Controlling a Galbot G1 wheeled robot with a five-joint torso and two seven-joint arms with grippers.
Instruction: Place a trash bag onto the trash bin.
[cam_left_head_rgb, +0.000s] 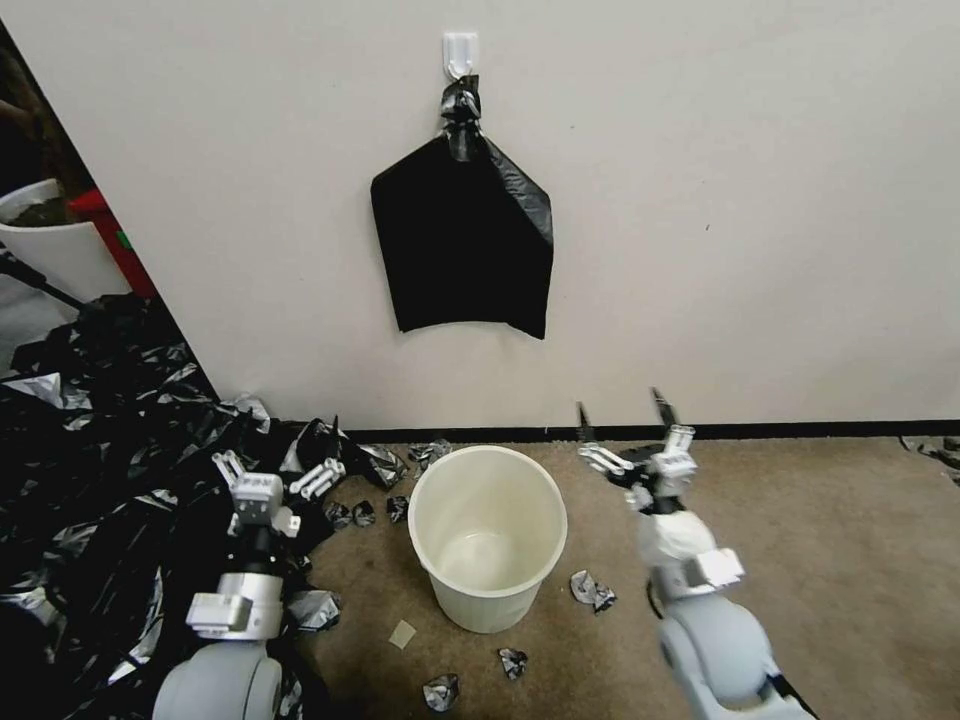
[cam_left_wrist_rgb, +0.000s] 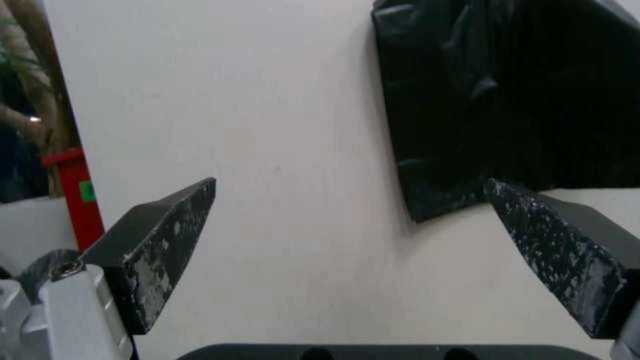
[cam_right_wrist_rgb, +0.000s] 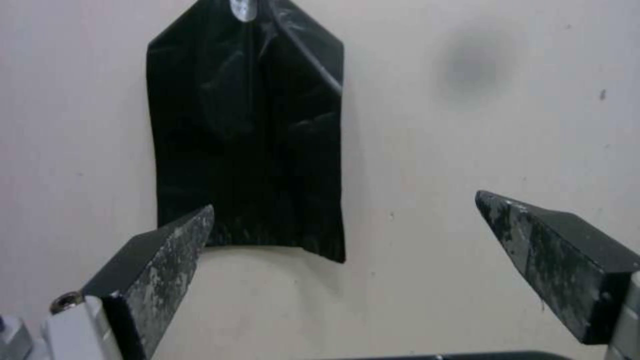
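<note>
Item 1: small round cream-white plastic trash bin (cam_left_head_rgb: 488, 540), slightly tapered, standing upright and unlined on the brown carpet floor (cam_left_head_rgb: 850, 560), close to the wall's black baseboard (cam_left_head_rgb: 800, 431).

Item 2: flat, smooth black plastic bundle (cam_left_head_rgb: 462, 240) with a knotted top, hanging from a white adhesive hook (cam_left_head_rgb: 460, 52) on the cream wall (cam_left_head_rgb: 750, 200), directly above the bin. It also appears in the left wrist view (cam_left_wrist_rgb: 513, 100) and the right wrist view (cam_right_wrist_rgb: 247, 135).

Item 3: large heap of crumpled glossy black plastic bags (cam_left_head_rgb: 90, 470), wrinkled with silvery highlights, covering the floor at the left and reaching to the wall's corner. Which single trash bag in it belongs to the task cannot be told.

Item 4: small torn black plastic scraps (cam_left_head_rgb: 592, 590), scattered on the floor around the bin.

Item 5: left gripper (cam_left_head_rgb: 275, 470), raised over the edge of the heap, left of the bin, apart from it. Fingers (cam_left_wrist_rgb: 163, 250) spread wide, holding nothing, pointed at the wall.

Item 6: right gripper (cam_left_head_rgb: 622, 415), raised just right of the bin, near the baseboard. Fingers (cam_right_wrist_rgb: 160, 270) spread wide, holding nothing, pointed at the hanging bundle.

Item 7: larger white tub (cam_left_head_rgb: 50, 240) with a thick rim, beyond the wall's corner at far left.
</note>
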